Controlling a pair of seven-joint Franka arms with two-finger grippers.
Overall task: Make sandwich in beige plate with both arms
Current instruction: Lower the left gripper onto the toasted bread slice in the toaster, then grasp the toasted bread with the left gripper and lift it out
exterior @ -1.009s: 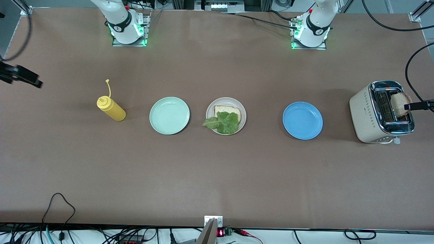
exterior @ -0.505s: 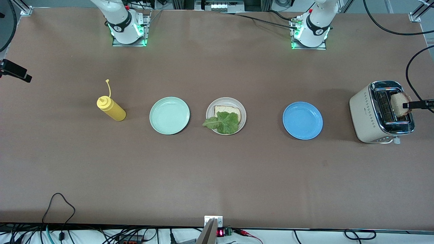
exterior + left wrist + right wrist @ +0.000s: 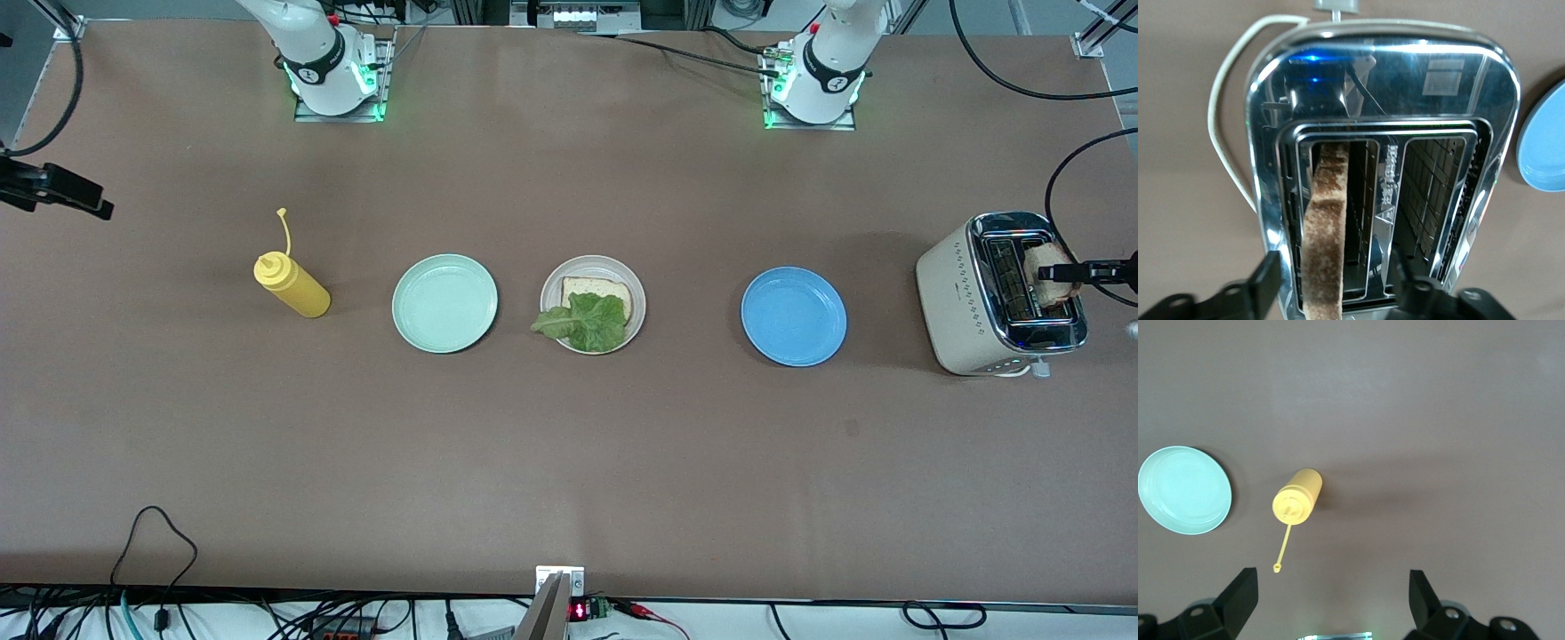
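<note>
The beige plate (image 3: 551, 283) holds one bread slice (image 3: 597, 291) with a green lettuce leaf (image 3: 582, 324) partly over it. A second, toasted slice (image 3: 1051, 267) stands on edge in a slot of the toaster (image 3: 965, 298); the left wrist view shows this slice (image 3: 1326, 220) edge-on. My left gripper (image 3: 1060, 271) (image 3: 1337, 283) straddles it, open, with a gap on each side between the fingers (image 3: 1266, 280) and the crust. My right gripper (image 3: 89, 203) (image 3: 1331, 580) hangs open and empty over the table at the right arm's end.
A yellow squeeze bottle (image 3: 293, 286) (image 3: 1297, 499) stands beside a mint green plate (image 3: 444, 303) (image 3: 1183, 490). A blue plate (image 3: 793, 316) (image 3: 1545, 143) lies between the beige plate and the toaster, whose white cord (image 3: 1221, 133) loops beside it.
My left gripper has come down around the toasted slice and its fingers have narrowed toward it. My right gripper has shifted slightly near the table's end.
</note>
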